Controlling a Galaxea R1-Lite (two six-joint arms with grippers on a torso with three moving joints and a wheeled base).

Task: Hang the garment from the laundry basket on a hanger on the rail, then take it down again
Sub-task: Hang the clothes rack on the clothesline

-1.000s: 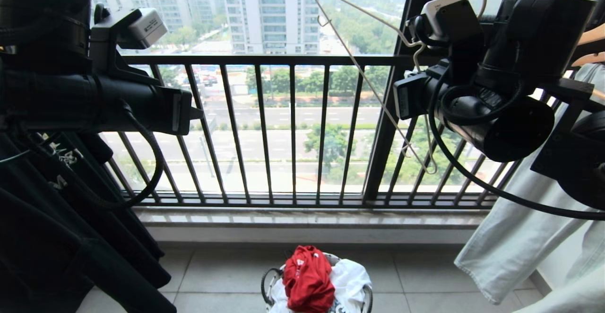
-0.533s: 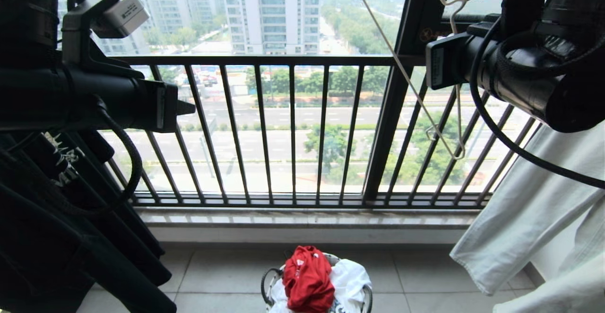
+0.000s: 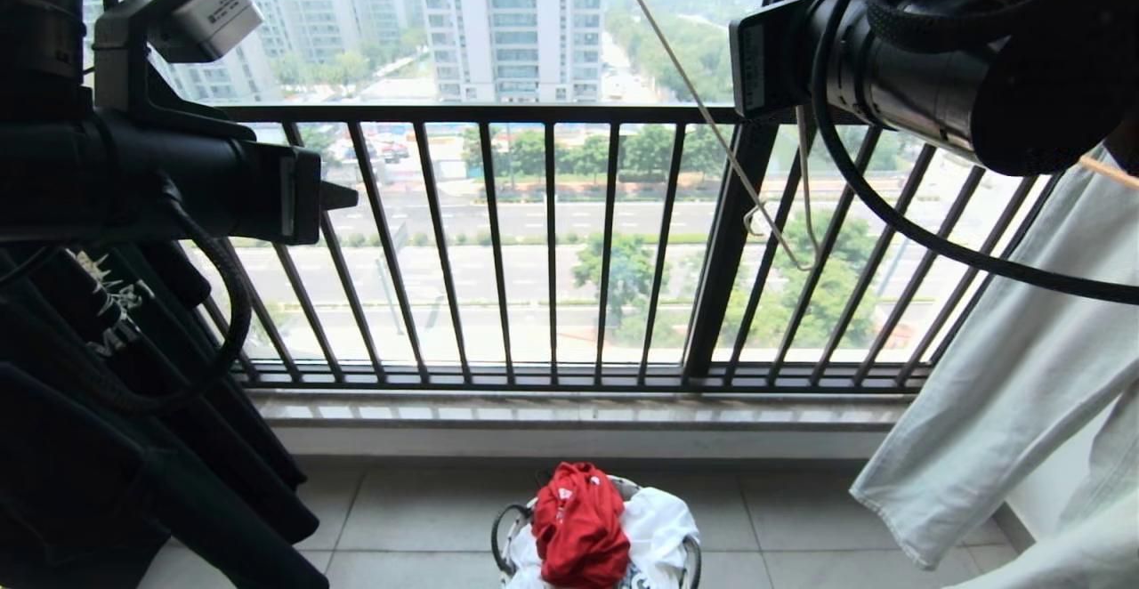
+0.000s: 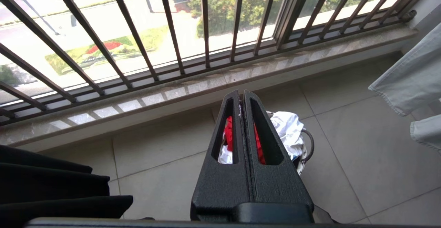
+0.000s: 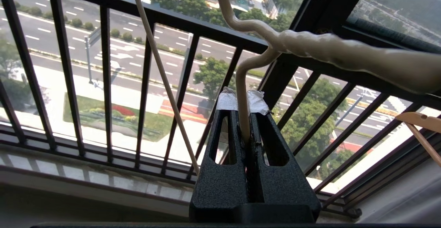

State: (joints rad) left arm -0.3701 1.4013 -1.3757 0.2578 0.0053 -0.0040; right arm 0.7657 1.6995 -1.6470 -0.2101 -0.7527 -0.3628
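Observation:
The red garment [image 3: 578,522] lies crumpled on top of the laundry basket [image 3: 500,537] on the floor tiles by the window. High at the upper right, my right arm [image 3: 890,73] carries the off-white hanger [image 3: 703,113], whose thin rods slant down in front of the railing. In the right wrist view my right gripper [image 5: 243,99] is shut on one rod of the hanger [image 5: 310,47] just below its twisted neck. My left gripper [image 3: 343,197] hangs in the air at the left, shut and empty. Through its fingers [image 4: 227,173] the garment [image 4: 228,131] and the basket [image 4: 308,145] show below. The rail is out of view.
A black T-shirt [image 3: 107,411] hangs at the left and a pale garment [image 3: 1005,393] at the right. A white garment [image 3: 658,518] fills the basket beside the red one. The dark balcony railing [image 3: 552,113] stands behind. A tan wooden hanger [image 5: 418,123] shows at the right.
My right arm has risen and swung left with the hanger, whose hook and top have left the head view. The left arm has drifted slightly left. The basket has not moved.

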